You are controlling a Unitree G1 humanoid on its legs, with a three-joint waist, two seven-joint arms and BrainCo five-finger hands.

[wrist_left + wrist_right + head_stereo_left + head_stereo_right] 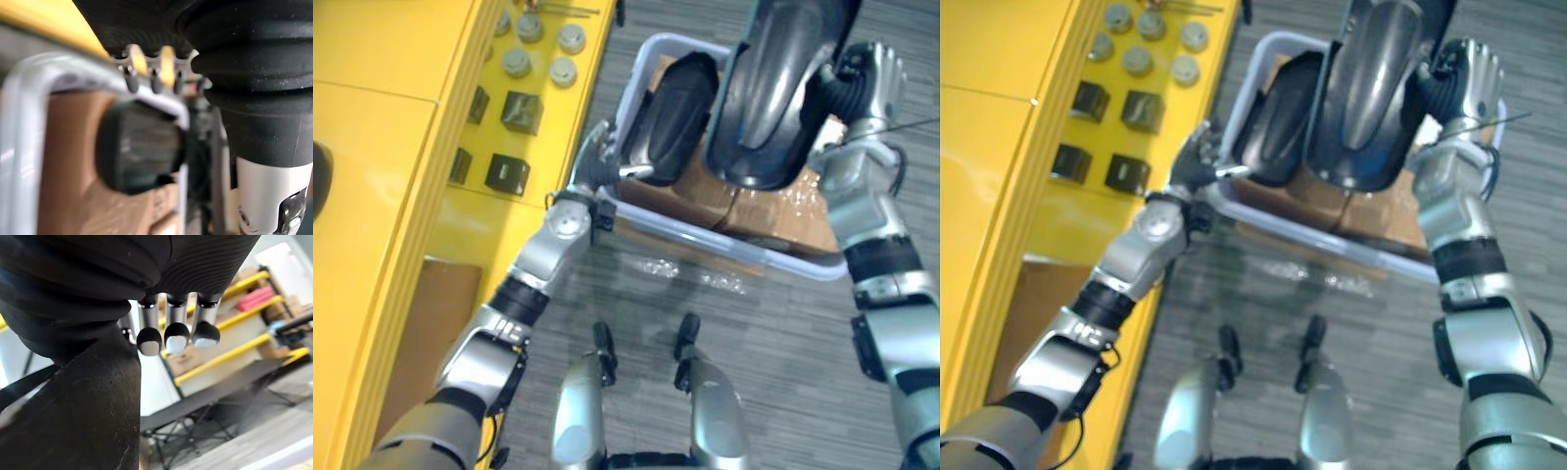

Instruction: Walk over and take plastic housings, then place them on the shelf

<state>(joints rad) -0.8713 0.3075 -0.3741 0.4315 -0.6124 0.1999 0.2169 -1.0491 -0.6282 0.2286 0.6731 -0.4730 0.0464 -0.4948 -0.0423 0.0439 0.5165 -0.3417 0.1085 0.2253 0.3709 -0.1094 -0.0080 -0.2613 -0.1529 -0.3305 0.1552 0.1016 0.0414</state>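
The large, glossy dark-grey plastic housing (773,88) stands high above the pale plastic bin (685,227), well clear of the brown cardboard boxes (773,211) lying inside it. The right robot hand (867,78) is against the housing's right edge. In the right wrist view its fingers (176,335) are curled over the shell's edge, and the thumb is hidden. A second, smaller black plastic housing (680,108) lies in the bin, leaning on the left wall. The left robot hand (595,152) sits at that rim, just beside this housing's lower end; it is spread, not gripping.

The step looks like carrying the big housing across to the yellow shelf (401,147) on the left. A curved, slick shell gripped at one edge could slide, so the hold probably wants firming up first, ideally with the left robot hand supporting the lower end. Set it down on a bare stretch of shelf, away from the grey round caps (563,70) and dark cubes (521,110).
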